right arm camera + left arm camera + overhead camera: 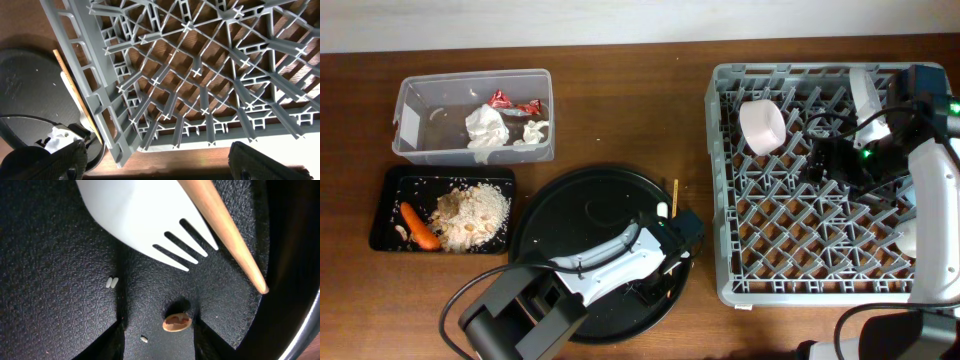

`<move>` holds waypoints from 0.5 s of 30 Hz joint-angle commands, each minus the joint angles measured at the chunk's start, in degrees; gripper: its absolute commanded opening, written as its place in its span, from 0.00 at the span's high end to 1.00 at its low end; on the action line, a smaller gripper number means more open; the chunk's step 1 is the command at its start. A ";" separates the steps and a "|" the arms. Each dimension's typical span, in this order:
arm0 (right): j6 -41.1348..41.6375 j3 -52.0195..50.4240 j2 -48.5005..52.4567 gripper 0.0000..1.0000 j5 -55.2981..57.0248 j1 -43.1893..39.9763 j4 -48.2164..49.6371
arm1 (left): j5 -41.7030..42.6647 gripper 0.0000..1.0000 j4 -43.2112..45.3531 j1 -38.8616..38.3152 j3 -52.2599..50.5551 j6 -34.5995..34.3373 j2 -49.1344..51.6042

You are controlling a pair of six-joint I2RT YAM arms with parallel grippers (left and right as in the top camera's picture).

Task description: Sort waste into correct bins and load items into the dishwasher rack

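hovering low over the round black tray (570, 205), the left gripper (157, 330) has its jaws parted and nothing held. a small brown crumb (176, 322) and a bit of white rice sit on the tray under the gap.

white fork (140, 215) lies flat just ahead of the fingertips, tines toward the tray rim. wooden chopstick (225, 237) lies right beside it along the outer tine; touching or not, cannot tell.

judgement on handling:
- fork looks thin, light and stiff, probably smooth plastic, and flat on the textured surface, so little edge to get under.
- best hold is across the narrow neck or handle, not the broad head; a tip-only pinch may let it pivot or slip.
- chopstick is slender and will likely roll, so the jaws could catch both at once.

right gripper (157, 150) is spread wide and empty above the lattice of the dishwasher rack (800, 260), which already holds a pinkish bowl (763, 126).

tissues (487, 127) and red wrapper (502, 99) are in the clear tub (420, 105). carrot (418, 226) and food scraps (472, 215) are in the shallow black tray (385, 215).
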 commanded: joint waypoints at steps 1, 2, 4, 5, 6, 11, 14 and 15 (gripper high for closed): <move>-0.63 0.17 -1.18 0.06 0.31 -0.09 -0.09 | 1.70 0.56 0.85 0.11 0.79 -0.15 -1.55; -0.63 0.17 -1.18 0.06 0.31 -0.09 -0.13 | 1.51 0.56 0.87 0.11 1.27 -0.15 -2.01; -0.63 0.17 -1.20 0.06 0.31 -0.09 -0.26 | 1.55 0.55 0.87 0.04 1.33 -0.17 -2.10; -0.63 0.17 -1.18 0.06 0.31 -0.09 -0.26 | 1.53 0.55 0.87 0.04 1.33 -0.17 -2.10; -0.63 0.17 -1.18 0.06 0.28 -0.09 -0.26 | 1.46 0.55 0.90 0.07 1.46 -0.17 -2.10; -0.63 0.17 -1.18 0.06 0.31 -0.09 -0.26 | 1.29 0.55 1.99 0.04 2.34 -0.17 -2.10; -0.66 0.17 -1.18 0.06 0.28 -0.09 -0.31 | 1.29 0.55 2.19 0.04 2.29 -0.17 -2.08; -0.66 0.17 -1.18 0.06 0.31 -0.09 -0.44 | 1.29 0.55 2.36 0.04 2.16 -0.17 -2.08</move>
